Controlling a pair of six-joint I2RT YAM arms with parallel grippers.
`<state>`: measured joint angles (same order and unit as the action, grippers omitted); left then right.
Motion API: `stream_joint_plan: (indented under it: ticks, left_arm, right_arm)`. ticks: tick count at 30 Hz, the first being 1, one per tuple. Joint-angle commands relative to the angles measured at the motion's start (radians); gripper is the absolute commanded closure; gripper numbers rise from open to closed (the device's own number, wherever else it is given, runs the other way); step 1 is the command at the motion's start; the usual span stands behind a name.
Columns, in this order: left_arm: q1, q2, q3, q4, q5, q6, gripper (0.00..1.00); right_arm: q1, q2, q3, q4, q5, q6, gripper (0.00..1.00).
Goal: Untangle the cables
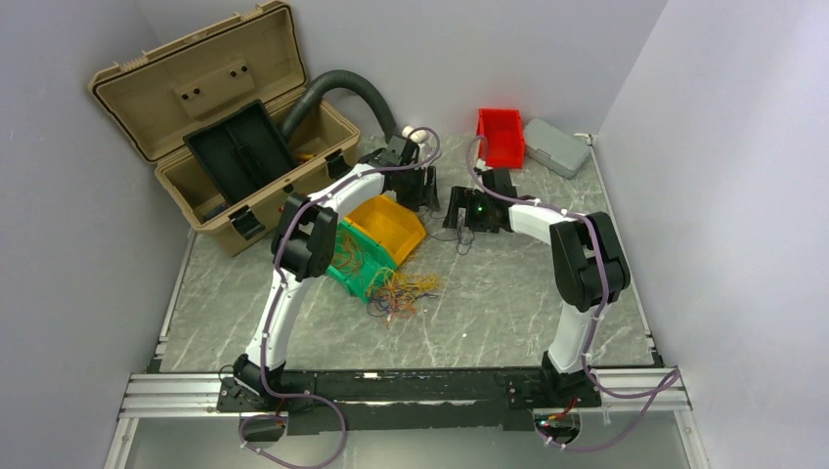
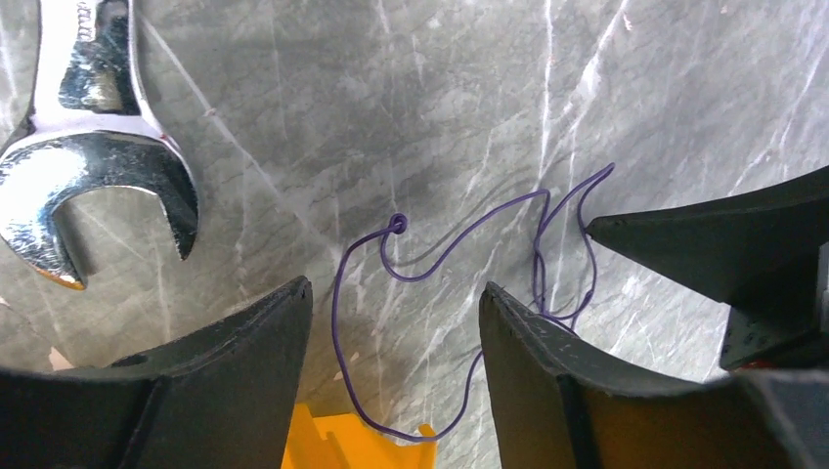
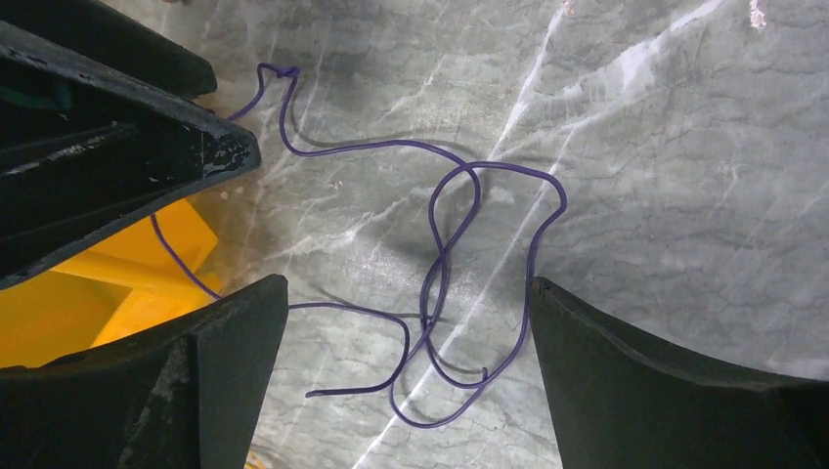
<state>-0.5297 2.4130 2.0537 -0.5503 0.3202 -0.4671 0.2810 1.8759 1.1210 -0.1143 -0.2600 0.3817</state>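
Note:
A tangled bunch of thin orange, yellow and red cables (image 1: 399,293) lies on the table, spilling out of a green bin (image 1: 354,269). A single thin purple cable (image 2: 398,225) lies apart from it, looped on the marble beside the yellow bin (image 1: 388,225). My left gripper (image 2: 394,286) hangs open just above the cable, one loop running between its fingers. My right gripper (image 3: 407,283) faces it, open wide over the crossed loops of the same cable (image 3: 433,256). Neither gripper holds anything. In the top view the left gripper (image 1: 422,191) and right gripper (image 1: 458,210) nearly meet.
A steel wrench (image 2: 88,147) lies left of the left gripper. An open tan toolbox (image 1: 215,127) and a ribbed grey hose (image 1: 342,90) stand at the back left. A red bin (image 1: 501,135) and a grey box (image 1: 555,147) sit at the back right.

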Motion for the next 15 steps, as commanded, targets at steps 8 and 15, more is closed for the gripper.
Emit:
stream_joint_plan:
  ticks: [8,15]
  left_arm:
    - [0.002,-0.021,-0.038,0.078,0.109,-0.033,0.43]
    - [0.004,-0.037,-0.065,0.119,0.147,-0.050,0.44]
  right_arm:
    - [0.108,0.005,-0.048,-0.209,0.115,-0.075,0.11]
    - [0.179,0.055,0.023,-0.268,0.217,-0.115,0.10]
